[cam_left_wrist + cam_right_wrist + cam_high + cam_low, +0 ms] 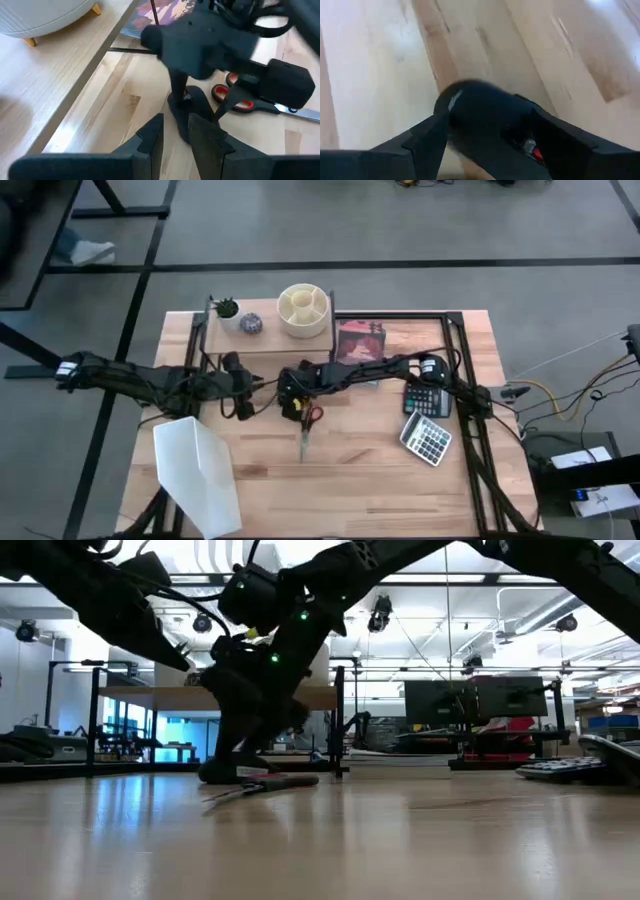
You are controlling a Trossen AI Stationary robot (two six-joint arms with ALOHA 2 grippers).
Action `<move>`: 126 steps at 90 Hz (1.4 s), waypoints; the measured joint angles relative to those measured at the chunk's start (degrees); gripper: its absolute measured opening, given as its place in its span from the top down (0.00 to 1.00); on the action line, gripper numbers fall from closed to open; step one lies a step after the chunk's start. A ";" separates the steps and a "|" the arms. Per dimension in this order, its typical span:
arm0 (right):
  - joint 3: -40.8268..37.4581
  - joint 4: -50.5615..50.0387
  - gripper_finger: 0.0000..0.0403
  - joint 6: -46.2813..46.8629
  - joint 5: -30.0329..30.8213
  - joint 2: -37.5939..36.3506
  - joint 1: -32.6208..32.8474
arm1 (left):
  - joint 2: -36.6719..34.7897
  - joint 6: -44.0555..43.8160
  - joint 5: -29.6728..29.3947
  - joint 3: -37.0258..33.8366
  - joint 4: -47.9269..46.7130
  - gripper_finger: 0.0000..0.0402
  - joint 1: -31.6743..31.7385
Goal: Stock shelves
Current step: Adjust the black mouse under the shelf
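Observation:
The shelves [265, 340] stand at the table's far left, a light-wood board [55, 90] on thin black legs. On the board are a small plant, a ball and a white round organizer [303, 310]. In front of them my right gripper [295, 402] points down, shut on a black rounded object [485, 115] that lies on the table beside red-handled scissors [305, 430]. My left gripper [176, 125] hovers just left of it, slightly open, with nothing between its fingers. My right gripper has the black rounded object between its two fingers, one finger on each of its sides [445, 120]. The fingers come from above, pointing down. The object rests on the tabletop [215, 775], next to the scissors' red handles [532, 147].
A reddish book [360, 340] lies beside the shelves. Two calculators [428, 420] lie at the right. A white angled file holder [200, 475] stands near the front left. Bare wood lies at the front middle.

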 joint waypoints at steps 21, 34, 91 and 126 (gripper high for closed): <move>7.37 -3.22 0.38 -19.86 -3.53 0.14 1.33 | 0.00 0.02 0.08 0.00 -0.02 0.81 0.00; 9.26 -5.44 0.35 -38.40 -5.37 0.09 0.60 | 0.00 0.02 0.10 0.00 -0.06 0.81 0.00; 10.20 -11.47 0.36 -48.82 -21.00 5.44 -5.01 | 0.11 0.02 0.11 -0.04 -0.10 0.81 0.00; 11.38 -10.48 0.41 -3.64 1.66 5.77 -1.95 | 0.11 0.00 0.02 -0.07 0.07 0.81 0.00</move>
